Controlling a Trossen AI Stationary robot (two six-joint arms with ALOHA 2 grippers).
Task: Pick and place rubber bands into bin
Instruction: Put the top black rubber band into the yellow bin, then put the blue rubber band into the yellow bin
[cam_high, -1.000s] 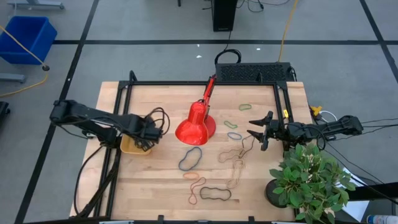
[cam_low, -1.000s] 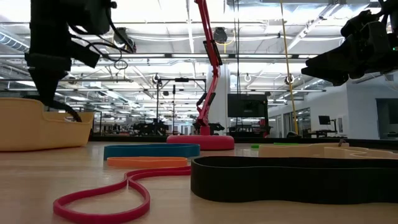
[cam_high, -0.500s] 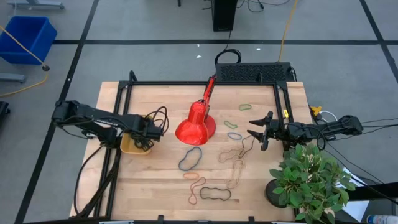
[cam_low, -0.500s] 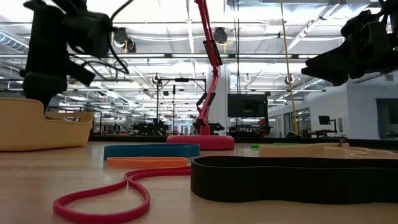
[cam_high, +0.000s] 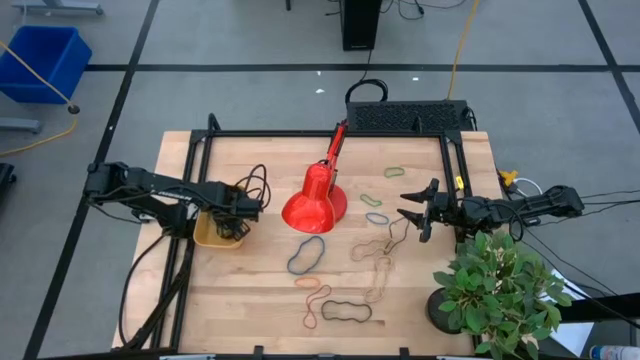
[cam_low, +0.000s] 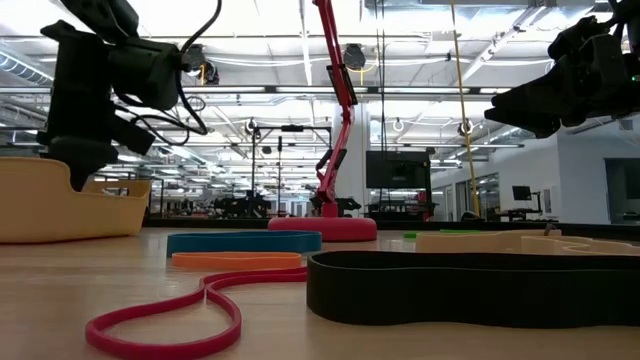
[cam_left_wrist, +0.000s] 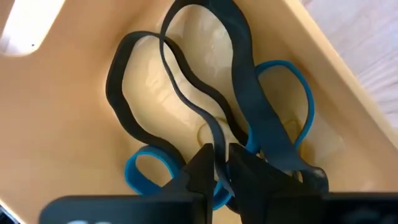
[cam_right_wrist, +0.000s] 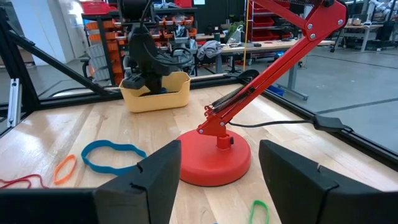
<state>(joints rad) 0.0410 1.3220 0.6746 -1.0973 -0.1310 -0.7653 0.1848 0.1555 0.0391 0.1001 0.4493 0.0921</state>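
The yellow bin (cam_high: 212, 236) stands at the table's left side. My left gripper (cam_left_wrist: 221, 163) points down inside it, its fingertips a narrow gap apart. A black rubber band (cam_left_wrist: 186, 81) and blue bands (cam_left_wrist: 297, 99) lie on the bin's floor. More rubber bands lie loose on the table: blue (cam_high: 306, 254), orange (cam_high: 307, 282), red (cam_high: 317, 308), black (cam_high: 346, 311), tan (cam_high: 378, 262) and green (cam_high: 394, 172). My right gripper (cam_high: 412, 210) waits level above the table's right side, half open with nothing between its fingers (cam_right_wrist: 158, 171). My left gripper comes from above with one strand of the black band (cam_left_wrist: 217, 144) running through the narrow gap between its fingertips. Whether the fingers touch that strand I cannot tell. The band lies slack on the bin's floor.
A red desk lamp (cam_high: 315, 200) stands mid-table, its arm slanting toward the far edge. A potted plant (cam_high: 500, 290) fills the near right corner. A black frame (cam_high: 190, 180) runs along the table's left side beside the bin.
My left gripper has sunk into the bin and turned a little. The black band that hung from it over the bin's edge a second ago now lies inside the bin.
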